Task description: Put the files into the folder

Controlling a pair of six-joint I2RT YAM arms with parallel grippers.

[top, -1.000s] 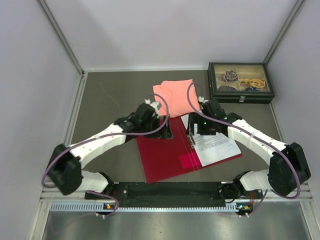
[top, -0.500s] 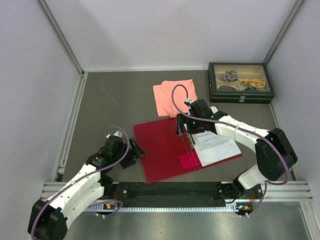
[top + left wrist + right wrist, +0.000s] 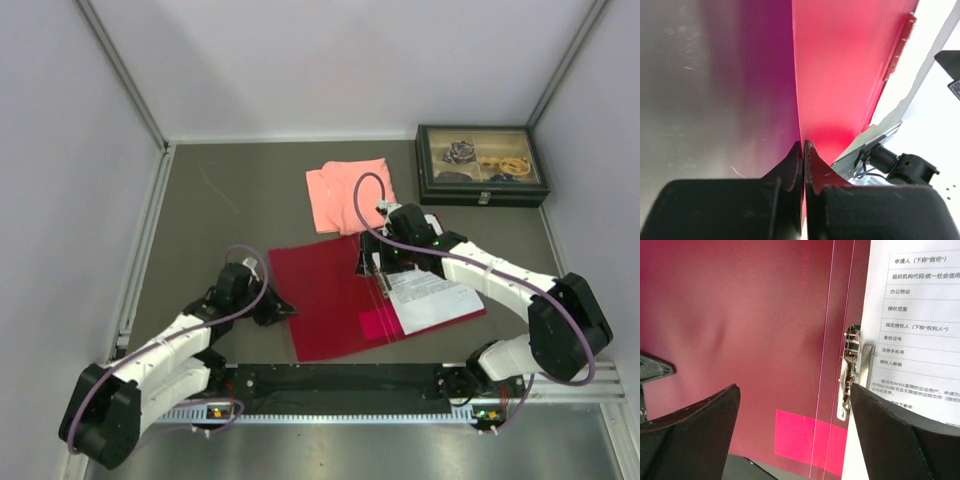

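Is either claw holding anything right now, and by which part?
The left gripper pinches the folder by the outer edge of its open cover. The right gripper is open, holding nothing.

Glossy white links [image 3: 495,278], black joints [image 3: 570,325], looping purple cables [image 3: 356,200].

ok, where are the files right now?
Top view, right of centre: the files lie on the right half of the open folder, their left edge by the metal clip, with the right gripper above that edge.
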